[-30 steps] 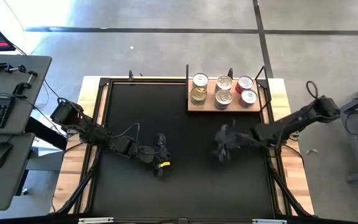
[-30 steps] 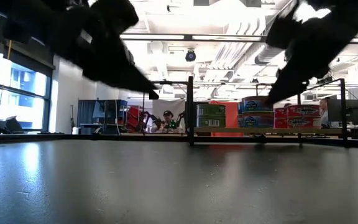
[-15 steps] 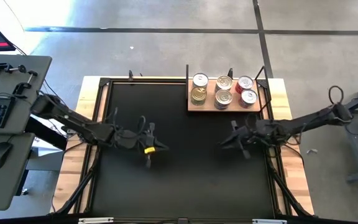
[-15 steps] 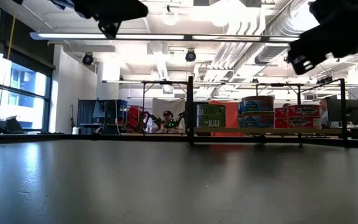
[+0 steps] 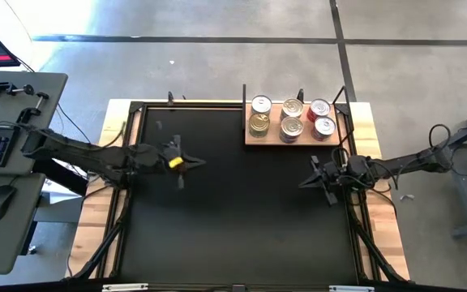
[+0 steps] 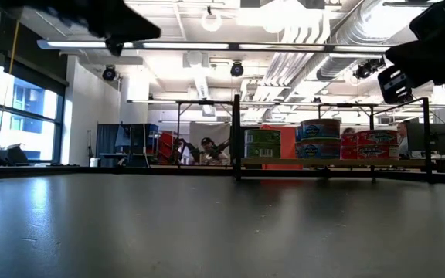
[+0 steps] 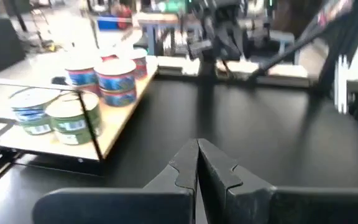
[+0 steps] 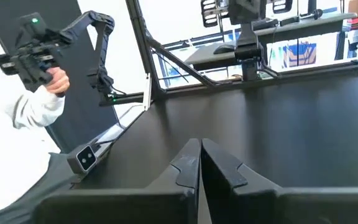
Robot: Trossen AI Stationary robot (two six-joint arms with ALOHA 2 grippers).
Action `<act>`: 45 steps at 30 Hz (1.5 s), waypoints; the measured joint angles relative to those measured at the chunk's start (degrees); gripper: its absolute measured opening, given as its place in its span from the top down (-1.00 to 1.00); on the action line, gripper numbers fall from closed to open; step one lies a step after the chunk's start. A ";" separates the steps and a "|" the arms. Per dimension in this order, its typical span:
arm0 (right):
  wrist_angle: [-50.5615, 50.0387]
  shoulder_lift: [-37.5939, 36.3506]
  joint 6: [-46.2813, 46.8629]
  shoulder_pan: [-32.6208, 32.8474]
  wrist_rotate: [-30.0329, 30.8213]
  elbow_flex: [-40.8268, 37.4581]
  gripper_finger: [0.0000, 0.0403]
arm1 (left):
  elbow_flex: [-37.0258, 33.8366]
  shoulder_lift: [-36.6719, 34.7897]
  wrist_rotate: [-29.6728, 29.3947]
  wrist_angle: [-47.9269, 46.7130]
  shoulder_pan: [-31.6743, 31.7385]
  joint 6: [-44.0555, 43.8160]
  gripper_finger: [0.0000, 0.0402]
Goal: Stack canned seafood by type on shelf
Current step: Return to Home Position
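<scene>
Canned seafood (image 5: 290, 128): stacked on the shelf (image 5: 292, 141), a light-brown wooden board at the far right part of the table (image 5: 379, 235), beside the black mat (image 5: 233, 219). From above, six round pull-tab lids in two rows of three, some pale silver, some yellower, with red sides showing round the right-hand pair. From the low view, two tiers in three columns: green-labelled tins (image 6: 263, 143) on the left, blue-and-pink-labelled tins (image 6: 320, 139) in the middle, red-labelled tins (image 6: 377, 144) on the right, each sort on its own kind.

Left claw (image 5: 183, 163): raised over the left part of the mat, well apart from the shelf; fingers (image 7: 185, 171) pressed together, gripping nothing.

Right claw (image 5: 314, 177): raised over the right side of the mat, near the shelf's front edge but clear of it; fingers (image 8: 188, 165) likewise pressed together and empty.

Beyond the table in the right wrist view: a white sleeve (image 8: 33, 112) and a hand (image 8: 58, 81) gripping a dark handle.
</scene>
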 joint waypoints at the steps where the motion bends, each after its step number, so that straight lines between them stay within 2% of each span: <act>1: -0.09 -0.11 -0.08 0.00 0.00 0.00 0.97 | -1.92 -1.97 0.46 1.47 0.72 -0.46 1.00; 5: -1.29 -0.14 -1.64 0.00 0.04 0.00 0.97 | -9.15 -11.17 3.44 5.60 3.18 -1.56 1.00; 15: -6.81 -0.12 -1.27 0.00 0.22 -0.02 0.96 | -22.98 -35.25 9.53 4.53 6.86 -3.03 1.00; 20: -8.22 -0.12 -1.27 0.00 0.24 -0.02 0.96 | -27.83 -44.86 15.67 1.70 7.55 -2.57 1.00; 26: -8.72 -0.12 -1.26 0.00 0.24 -0.02 0.96 | -31.39 -54.17 16.78 -2.37 7.57 -0.90 1.00; 32: -9.15 -0.14 -1.27 0.00 0.24 -0.02 0.96 | -31.69 -54.12 16.83 -5.72 7.64 0.65 1.00; 39: -9.35 -0.07 -1.27 0.00 0.24 -0.04 0.96 | -31.67 -51.84 18.53 -6.33 6.18 6.67 1.00; 45: -10.17 -0.05 -1.27 0.00 0.26 -0.04 0.96 | -31.67 -49.37 18.13 -6.44 5.76 4.06 1.00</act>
